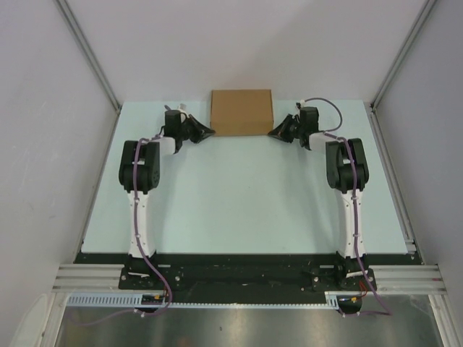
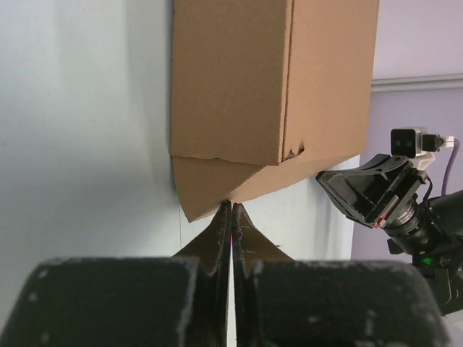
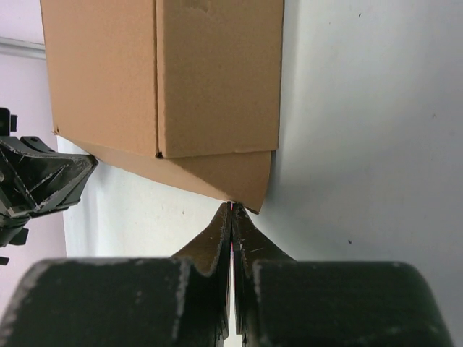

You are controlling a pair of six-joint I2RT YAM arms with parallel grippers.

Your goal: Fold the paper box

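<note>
The paper box (image 1: 241, 111) is a brown cardboard carton, nearly closed, standing at the back middle of the table. My left gripper (image 1: 208, 131) is shut at its near left corner, its tips touching the edge of a side flap (image 2: 217, 184) with nothing between them. My right gripper (image 1: 272, 134) is shut at the near right corner, and its tips meet the flap edge (image 3: 239, 181) there, also holding nothing. In the left wrist view the box (image 2: 268, 79) fills the upper middle; in the right wrist view the box (image 3: 163, 79) fills the upper left.
The pale table (image 1: 239, 195) lies between the two arms. Grey walls and metal rails (image 1: 90, 54) close in the back and sides. The other arm's gripper shows at the edge of each wrist view.
</note>
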